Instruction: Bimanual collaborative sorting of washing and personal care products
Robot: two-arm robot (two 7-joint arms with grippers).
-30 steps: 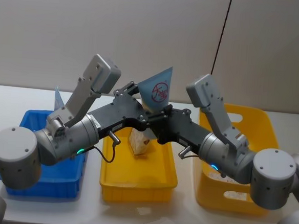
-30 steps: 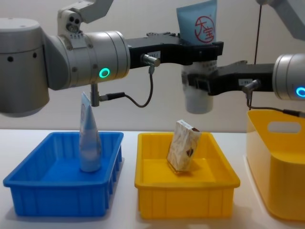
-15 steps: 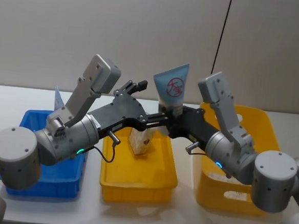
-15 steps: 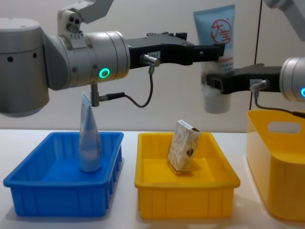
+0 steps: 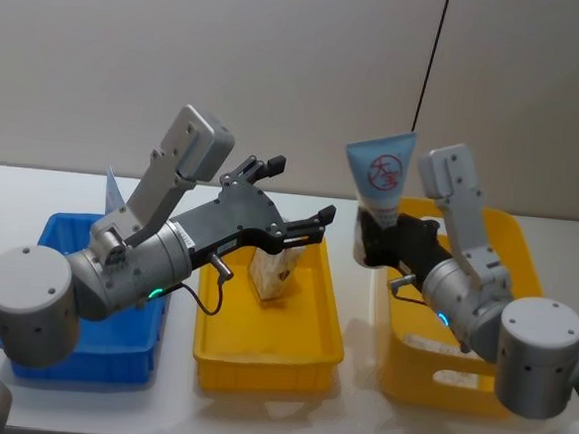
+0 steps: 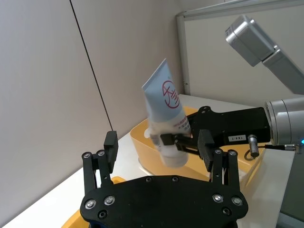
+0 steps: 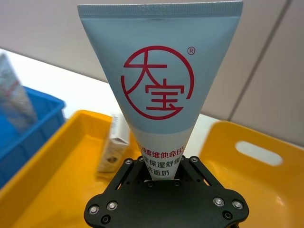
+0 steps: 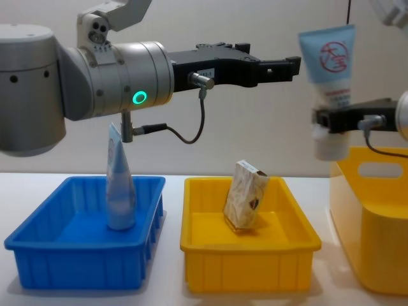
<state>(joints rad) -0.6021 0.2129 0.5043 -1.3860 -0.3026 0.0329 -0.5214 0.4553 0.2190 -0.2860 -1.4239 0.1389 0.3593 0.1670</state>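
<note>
Nearest the robot on the white table (image 5: 256, 413) you've got three bins in a row: a blue plastic tray (image 8: 83, 248) on the left with one pale blue squeeze tube (image 8: 119, 185) standing cap-down in it, a shallow yellow plastic tray (image 8: 248, 245) in the middle with a small beige patterned cardboard box (image 8: 245, 194) leaning inside, and a deeper yellow plastic bin (image 5: 461, 318) on the right. Up above those, the left gripper (image 5: 295, 207) hangs over the middle tray with its fingers spread wide and nothing in them. The right gripper (image 8: 331, 120) is out over the left edge of the deep bin, fingers closed on the lower body of a second pale blue squeeze tube with a red round logo (image 8: 329, 70), just above the white cap, crimped end pointing up. My guess is that tube's light and squishy, so a hold on the thin upper part would fold or slip; down by the firmer shoulder near the cap looks like the right spot. The box should be light and stiff but crushable, so grab its flat faces gently.
</note>
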